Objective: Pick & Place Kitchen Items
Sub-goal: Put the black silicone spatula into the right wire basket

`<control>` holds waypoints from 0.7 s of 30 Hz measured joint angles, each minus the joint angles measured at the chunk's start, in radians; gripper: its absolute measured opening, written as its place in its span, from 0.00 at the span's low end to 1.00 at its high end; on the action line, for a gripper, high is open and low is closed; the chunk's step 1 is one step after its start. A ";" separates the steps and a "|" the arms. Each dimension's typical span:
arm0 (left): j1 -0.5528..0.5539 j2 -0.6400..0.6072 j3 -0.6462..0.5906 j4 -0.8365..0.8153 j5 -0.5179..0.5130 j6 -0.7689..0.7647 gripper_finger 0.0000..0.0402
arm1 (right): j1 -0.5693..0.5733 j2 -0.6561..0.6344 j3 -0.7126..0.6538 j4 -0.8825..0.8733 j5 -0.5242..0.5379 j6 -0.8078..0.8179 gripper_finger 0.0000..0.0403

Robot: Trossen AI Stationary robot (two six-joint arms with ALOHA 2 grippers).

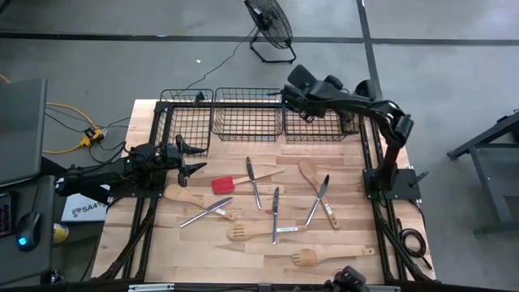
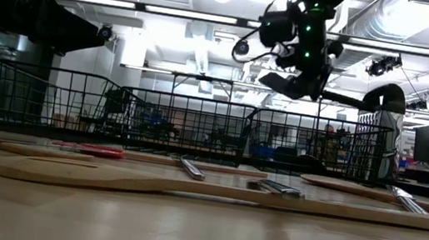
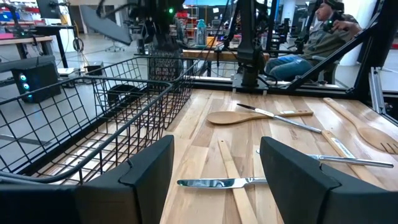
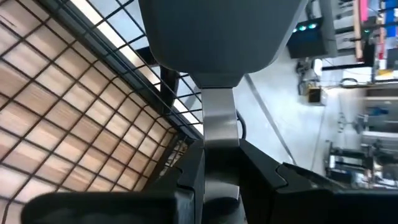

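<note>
R gripper [image 4: 214, 180] clamps black-headed tool [image 4: 214, 56] over basket [image 4: 74, 112].

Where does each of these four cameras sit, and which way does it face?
High: overhead, facing down on table, both arms.
Low: table height, facing baskets; right arm overhead.
Left wrist: on left arm, open left gripper over a table knife.
Right wrist: on right arm, right gripper clamping a metal utensil over a wire basket.
Shared: high and low both show the wooden slotted spatula.
</note>
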 joint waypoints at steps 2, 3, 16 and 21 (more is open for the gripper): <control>0.000 0.000 0.000 0.000 0.000 0.000 0.58 | 0.004 0.022 0.000 -0.012 0.022 0.041 0.16; 0.000 0.000 0.000 0.000 0.000 0.000 0.58 | 0.005 0.029 0.000 -0.023 0.035 0.061 0.16; 0.000 0.000 0.000 0.000 0.000 0.000 0.58 | -0.023 0.107 -0.001 -0.063 -0.035 0.088 0.16; 0.000 0.000 0.000 0.000 0.000 0.000 0.58 | -0.057 0.107 -0.001 -0.065 -0.088 0.023 0.16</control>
